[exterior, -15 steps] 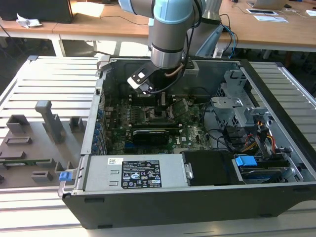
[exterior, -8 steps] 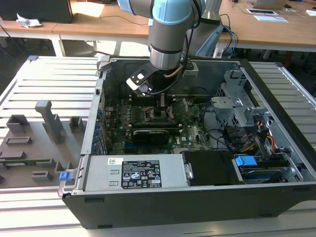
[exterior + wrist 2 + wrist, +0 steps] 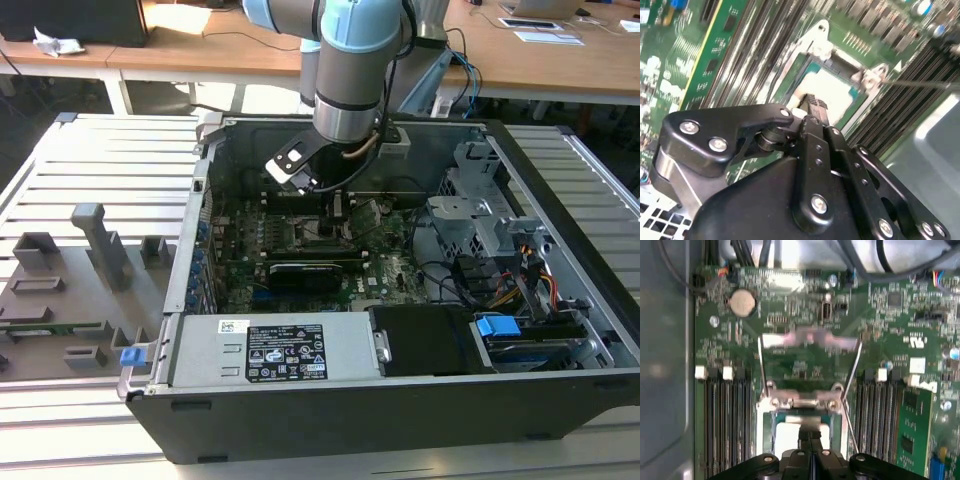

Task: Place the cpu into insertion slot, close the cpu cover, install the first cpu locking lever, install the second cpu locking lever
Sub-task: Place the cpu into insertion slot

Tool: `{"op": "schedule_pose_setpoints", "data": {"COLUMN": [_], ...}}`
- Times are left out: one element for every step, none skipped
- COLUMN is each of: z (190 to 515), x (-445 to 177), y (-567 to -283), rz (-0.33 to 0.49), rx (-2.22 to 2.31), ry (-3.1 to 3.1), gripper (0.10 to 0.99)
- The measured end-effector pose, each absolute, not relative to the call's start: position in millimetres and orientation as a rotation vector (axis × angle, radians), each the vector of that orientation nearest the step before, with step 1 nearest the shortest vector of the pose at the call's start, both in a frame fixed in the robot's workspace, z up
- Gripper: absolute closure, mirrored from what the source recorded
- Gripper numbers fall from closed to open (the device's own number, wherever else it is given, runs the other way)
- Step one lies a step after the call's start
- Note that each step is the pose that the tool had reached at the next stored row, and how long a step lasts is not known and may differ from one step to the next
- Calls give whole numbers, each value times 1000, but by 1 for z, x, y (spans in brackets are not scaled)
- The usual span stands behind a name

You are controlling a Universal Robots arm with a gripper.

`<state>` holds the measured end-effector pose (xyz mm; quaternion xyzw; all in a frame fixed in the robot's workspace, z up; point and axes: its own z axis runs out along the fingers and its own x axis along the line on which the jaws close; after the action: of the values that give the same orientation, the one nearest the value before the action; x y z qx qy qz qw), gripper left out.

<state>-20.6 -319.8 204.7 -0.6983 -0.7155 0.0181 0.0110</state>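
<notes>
The gripper [image 3: 810, 431], fingers pressed together and gripping nothing, hangs with its tips over the pale cpu [image 3: 786, 436] lying inside the silver-rimmed insertion slot [image 3: 766, 430]

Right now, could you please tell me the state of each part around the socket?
cpu: lying flat in the insertion slot.
cpu cover: seemingly raised, not closed over the cpu.
locking lever: sticking out, not latched.
gripper: jaws shut, over the cpu.
computer case: lying open side up.

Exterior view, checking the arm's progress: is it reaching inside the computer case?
Yes, the arm reaches down into the open case, above the motherboard.
</notes>
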Motion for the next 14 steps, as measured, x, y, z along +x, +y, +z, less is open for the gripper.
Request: {"op": "schedule_pose_setpoints", "data": {"z": [205,205,207,210,213,219,225,228,232,236,239,245,252,254], "x": [-16,-15,-14,-14,-14,-14,-14,-14,-14,-14,-14,-14,-14,-14], "y": [-320,-320,-320,-320,-320,-320,-320,-320,-320,-320,-320,-320,-320,-320], "rz": [58,58,57,58,58,58,59,59,58,58,59,59,59,59], "rx": [-2178,-2178,-2177,-2178,-2178,-2178,-2178,-2178,-2178,-2178,-2178,-2178,-2178,-2178], "ry": [-2231,-2231,-2231,-2231,-2231,-2231,-2231,-2231,-2231,-2231,-2231,-2231,-2231,-2231], "gripper": [980,980,980,980,980,980,980,980,980,980,980,980,980,980]}}
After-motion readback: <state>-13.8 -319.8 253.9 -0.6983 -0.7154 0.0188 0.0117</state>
